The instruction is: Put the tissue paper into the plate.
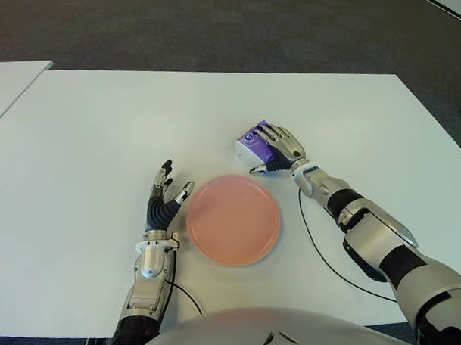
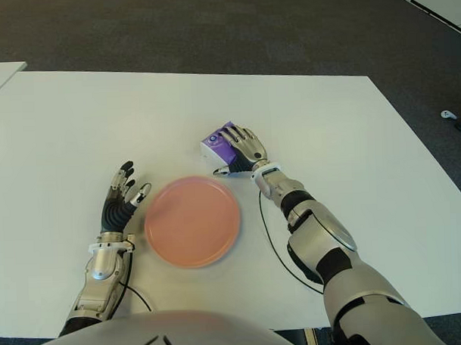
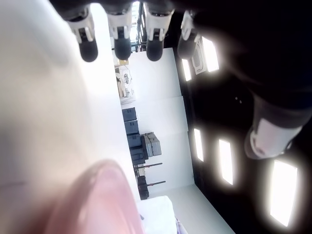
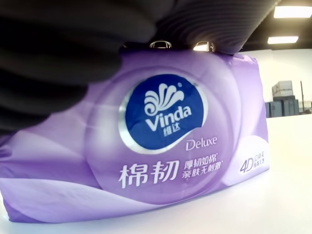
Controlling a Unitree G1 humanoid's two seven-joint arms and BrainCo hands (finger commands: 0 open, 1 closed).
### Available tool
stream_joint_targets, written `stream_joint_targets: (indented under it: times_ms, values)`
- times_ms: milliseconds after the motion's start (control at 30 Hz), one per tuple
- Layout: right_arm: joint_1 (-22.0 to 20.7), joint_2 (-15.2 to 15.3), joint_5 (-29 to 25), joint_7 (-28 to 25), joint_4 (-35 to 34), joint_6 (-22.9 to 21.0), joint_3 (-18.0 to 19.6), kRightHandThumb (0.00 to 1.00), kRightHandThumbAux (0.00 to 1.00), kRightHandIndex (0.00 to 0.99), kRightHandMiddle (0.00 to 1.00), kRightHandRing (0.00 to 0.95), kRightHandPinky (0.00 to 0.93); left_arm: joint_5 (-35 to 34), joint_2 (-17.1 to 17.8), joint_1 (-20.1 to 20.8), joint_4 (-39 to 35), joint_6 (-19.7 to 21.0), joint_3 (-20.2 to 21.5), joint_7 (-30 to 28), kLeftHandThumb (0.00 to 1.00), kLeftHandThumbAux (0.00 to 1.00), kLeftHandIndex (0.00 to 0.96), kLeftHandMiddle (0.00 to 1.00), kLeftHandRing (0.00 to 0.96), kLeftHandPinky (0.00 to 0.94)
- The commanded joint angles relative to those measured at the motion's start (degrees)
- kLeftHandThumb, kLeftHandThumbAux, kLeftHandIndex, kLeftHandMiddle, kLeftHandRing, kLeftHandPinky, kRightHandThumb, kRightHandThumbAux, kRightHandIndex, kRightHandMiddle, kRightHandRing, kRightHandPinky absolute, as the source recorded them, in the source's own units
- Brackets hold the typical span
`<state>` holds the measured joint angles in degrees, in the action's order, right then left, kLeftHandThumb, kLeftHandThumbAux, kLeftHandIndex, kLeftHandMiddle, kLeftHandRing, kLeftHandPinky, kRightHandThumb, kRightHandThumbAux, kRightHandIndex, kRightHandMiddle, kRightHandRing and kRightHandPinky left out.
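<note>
- Tissue pack (image 1: 254,145): purple and white, lying on the table just right of centre in the eye views, up and right of the plate and clear of its rim.
- Right hand (image 1: 279,150) is draped over the pack from its right side. Fingers lie across the purple top, thumb reaches down toward the plate side. I read that as open over the pack, which sits flat on the table.
- Right wrist view confirms it: the wrapper (image 4: 146,146) fills the frame with a blue "Vinda" logo and "Deluxe" print. Dark finger shapes press over its top edge, and its bottom edge sits on the white surface.
- Plate (image 1: 234,219): pink, round, lower centre of frame, nothing in it.
- Left hand (image 1: 165,199) shows just left of the plate. Fingers are straight and spread, thumb tip close to the rim, holding nothing. I can't tell if it touches the table.
- Left wrist view: fingertips (image 3: 88,48) extended in a row, blurred plate edge (image 3: 105,195) near the bottom of the frame.
- Table (image 1: 100,131): plain white, fills most of the eye views. A thin black cable (image 1: 318,249) runs across it under the right forearm.
- Second white table corner (image 1: 4,82) at upper left.
- Floor (image 1: 210,25): dark grey carpet across the top of the frame and down the right edge.
- Wrist views show ceiling light panels and stacked dark cases in the background.
</note>
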<state>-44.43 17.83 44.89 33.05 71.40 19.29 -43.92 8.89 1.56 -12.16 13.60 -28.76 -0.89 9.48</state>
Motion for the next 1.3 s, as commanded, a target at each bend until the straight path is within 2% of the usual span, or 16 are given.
stream_joint_targets:
  times_ms: [33, 333, 533, 700, 733, 833, 933, 1000, 1067, 1100, 1133, 1200, 1300]
  values:
    - [9.05, -2.02, 3.27, -4.21, 4.05, -2.68, -3.08, 0.098, 0.428, 0.0, 0.0, 0.0, 0.0, -0.08, 0.42, -1.1, -0.46, 0.49, 0.09, -0.72, 0.0, 0.545, 0.0, 0.0, 0.0, 0.0]
    - [9.39, -2.99, 3.43, 0.04, 4.67, -7.59, -2.93, 0.086, 0.463, 0.0, 0.039, 0.003, 0.0, 0.06, -0.04, -1.71, -1.54, 1.62, 0.05, -0.33, 0.0, 0.541, 0.0, 0.0, 0.0, 0.0]
    - [9.23, -3.1, 2.01, 0.45, 5.04, -7.55, -1.63, 0.137, 0.468, 0.0, 0.079, 0.038, 0.0, -0.03, -0.01, -1.87, -1.77, 1.58, -0.09, -0.53, 0.0, 0.532, 0.0, 0.0, 0.0, 0.0]
    - [9.09, -2.95, 0.75, 1.01, 5.86, -7.46, 0.11, 0.339, 0.422, 0.027, 0.128, 0.092, 0.043, -0.08, 0.08, -1.81, -1.85, 1.52, -0.13, -0.6, 0.0, 0.528, 0.0, 0.0, 0.0, 0.0]
    - [9.13, -3.05, 0.66, 1.41, 6.17, -7.83, 0.35, 0.354, 0.419, 0.029, 0.131, 0.097, 0.046, -0.15, 0.12, -1.84, -1.87, 1.5, -0.15, -0.71, 0.0, 0.528, 0.0, 0.0, 0.0, 0.0]
    - [9.22, -3.38, 0.75, 2.28, 6.92, -8.87, 0.86, 0.471, 0.404, 0.058, 0.172, 0.148, 0.127, -0.4, 0.15, -1.83, -1.84, 1.52, -0.18, -0.96, 0.0, 0.527, 0.0, 0.0, 0.0, 0.0]
    - [9.39, -3.71, 0.97, 4.48, 7.08, -9.61, 1.25, 0.541, 0.407, 0.077, 0.2, 0.187, 0.193, -0.53, 0.06, -1.79, -1.81, 1.55, -0.14, -0.91, 0.0, 0.528, 0.0, 0.0, 0.0, 0.0]
    - [9.66, -4.0, 0.97, 6.38, 7.21, -10.36, 1.56, 0.636, 0.416, 0.115, 0.245, 0.246, 0.282, -0.47, -0.03, -1.7, -1.68, 1.49, -0.05, -0.67, 0.0, 0.531, 0.0, 0.0, 0.0, 0.0]
    - [9.93, -4.19, 0.96, 8.05, 7.31, -10.92, 1.85, 0.707, 0.426, 0.198, 0.33, 0.337, 0.362, -0.37, -0.1, -1.66, -1.62, 1.46, 0.01, -0.45, 0.0, 0.536, 0.0, 0.0, 0.0, 0.0]
    - [10.02, -4.23, 0.95, 8.66, 7.34, -11.06, 1.95, 0.75, 0.437, 0.252, 0.396, 0.412, 0.412, -0.33, -0.12, -1.68, -1.64, 1.47, 0.02, -0.39, 0.0, 0.539, 0.0, 0.0, 0.0, 0.0]
    - [10.13, -4.28, 0.91, 9.28, 7.36, -11.14, 2.1, 0.765, 0.44, 0.271, 0.419, 0.439, 0.43, -0.32, -0.13, -1.7, -1.64, 1.46, 0.05, -0.36, 0.0, 0.54, 0.0, 0.0, 0.0, 0.0]
    - [10.32, -4.4, 0.82, 10.18, 7.41, -11.24, 2.35, 0.879, 0.543, 0.33, 0.46, 0.516, 0.487, -0.32, -0.12, -1.72, -1.6, 1.42, 0.1, -0.35, 0.0, 0.543, 0.0, 0.0, 0.0, 0.0]
    - [10.76, -4.66, 0.51, 11.3, 7.52, -11.43, 2.91, 0.96, 0.618, 0.351, 0.45, 0.507, 0.507, -0.38, -0.07, -1.87, -1.65, 1.21, 0.12, -0.41, 0.0, 0.546, 0.0, 0.0, 0.0, 0.0]
